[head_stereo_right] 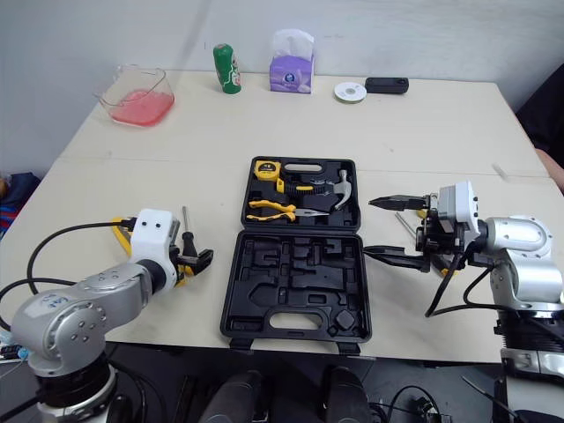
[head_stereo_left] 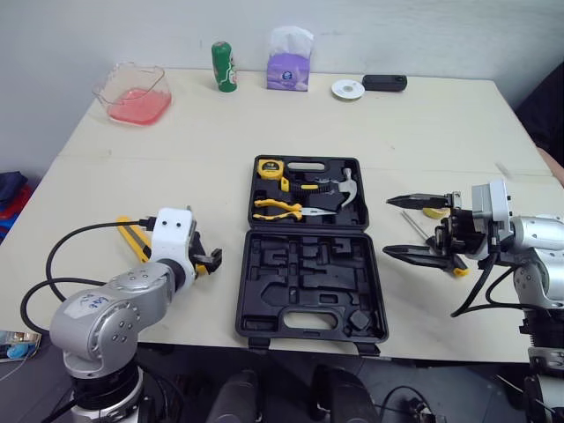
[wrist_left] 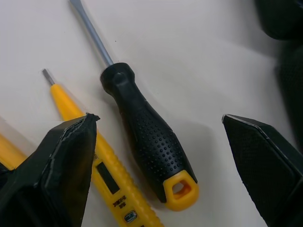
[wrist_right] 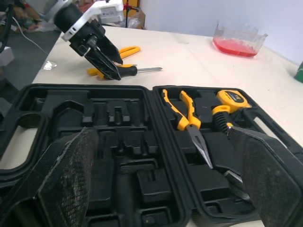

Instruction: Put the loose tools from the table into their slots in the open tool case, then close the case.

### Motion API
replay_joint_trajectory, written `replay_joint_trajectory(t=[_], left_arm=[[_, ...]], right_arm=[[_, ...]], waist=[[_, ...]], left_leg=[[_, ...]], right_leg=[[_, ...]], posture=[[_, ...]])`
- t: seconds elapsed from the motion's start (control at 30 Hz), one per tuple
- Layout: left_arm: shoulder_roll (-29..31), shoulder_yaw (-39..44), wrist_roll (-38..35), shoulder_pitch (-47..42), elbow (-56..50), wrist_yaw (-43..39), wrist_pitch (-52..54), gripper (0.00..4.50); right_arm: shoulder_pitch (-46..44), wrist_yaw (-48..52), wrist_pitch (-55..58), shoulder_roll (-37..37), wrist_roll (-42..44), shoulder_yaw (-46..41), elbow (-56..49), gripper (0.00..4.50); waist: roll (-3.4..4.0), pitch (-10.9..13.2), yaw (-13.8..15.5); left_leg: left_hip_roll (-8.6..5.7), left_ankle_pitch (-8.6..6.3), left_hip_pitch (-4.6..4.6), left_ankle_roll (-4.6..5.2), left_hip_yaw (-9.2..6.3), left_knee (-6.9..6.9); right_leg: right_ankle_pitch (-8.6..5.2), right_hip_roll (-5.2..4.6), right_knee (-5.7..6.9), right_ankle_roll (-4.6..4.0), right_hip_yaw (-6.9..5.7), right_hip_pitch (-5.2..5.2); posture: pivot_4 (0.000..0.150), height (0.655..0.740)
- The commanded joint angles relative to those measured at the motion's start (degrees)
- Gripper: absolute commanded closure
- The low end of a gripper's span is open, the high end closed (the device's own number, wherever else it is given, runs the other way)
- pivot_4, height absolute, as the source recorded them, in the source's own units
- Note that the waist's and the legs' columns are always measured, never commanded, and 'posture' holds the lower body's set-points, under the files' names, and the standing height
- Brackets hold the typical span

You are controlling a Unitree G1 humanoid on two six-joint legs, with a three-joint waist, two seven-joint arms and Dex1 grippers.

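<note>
The black tool case (head_stereo_left: 308, 282) lies open in the middle of the table. Its far half holds a yellow tape measure (head_stereo_left: 269, 167), yellow-handled pliers (head_stereo_left: 278, 208) and a hammer (head_stereo_left: 348, 189); the near half's slots are bare. My left gripper (wrist_left: 158, 118) is open just above a black-handled screwdriver (wrist_left: 147, 142), which lies beside a yellow tester pen (wrist_left: 104, 184). A yellow utility knife (head_stereo_left: 132, 238) lies left of them. Right of the case, my right gripper (head_stereo_left: 388, 227) is open and points at the case. A thin screwdriver shaft (head_stereo_left: 412, 225) with yellow parts lies partly hidden under it.
Along the far edge stand a clear container with pink contents (head_stereo_left: 134, 92), a green can (head_stereo_left: 225, 66), a purple tissue pack (head_stereo_left: 289, 60), a white disc (head_stereo_left: 348, 89) and a small black device (head_stereo_left: 384, 83). A black cable (head_stereo_left: 53, 256) loops by my left arm.
</note>
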Motion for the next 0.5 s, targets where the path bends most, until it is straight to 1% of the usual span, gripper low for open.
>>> replay_joint_trajectory(t=[0.03,0.27,0.43,0.5], left_arm=[[0.37,-1.04,2.98,-0.30,0.45,-2.20,-0.88,0.04],[0.06,-2.67,6.96,-0.75,2.28,-5.91,-1.63,0.04],[-0.16,-3.06,9.07,-0.87,2.33,-7.87,-1.51,0.04],[0.02,-3.16,9.76,-0.83,2.26,-8.64,-1.23,0.57]], right_arm=[[0.85,-1.02,-0.13,-0.45,1.35,-2.39,-2.30,0.00],[2.22,-0.11,-1.64,-0.58,1.26,-2.92,-1.25,0.00],[3.00,1.31,-3.87,-0.65,1.01,-3.58,1.35,0.00],[3.32,1.99,-4.84,-0.61,0.88,-3.77,2.33,0.00]], waist=[[0.00,0.00,-0.02],[-0.01,-0.01,-0.06],[-0.01,-0.01,-0.01],[-0.01,-0.01,-0.02]], left_leg=[[0.00,0.00,0.00,0.00,0.00,0.00],[0.00,0.00,0.02,0.00,0.01,0.00],[0.00,0.00,0.03,0.00,0.01,0.00],[0.00,0.00,0.03,0.00,0.01,0.00]], right_leg=[[0.00,0.00,0.00,0.00,0.00,0.00],[0.00,0.00,0.01,0.00,0.01,0.00],[0.00,0.00,0.01,0.00,0.00,0.01],[0.00,0.00,0.01,0.00,0.00,0.01]], posture=[[0.150,0.7400],[0.150,0.7400],[0.150,0.7400],[0.150,0.7400]])
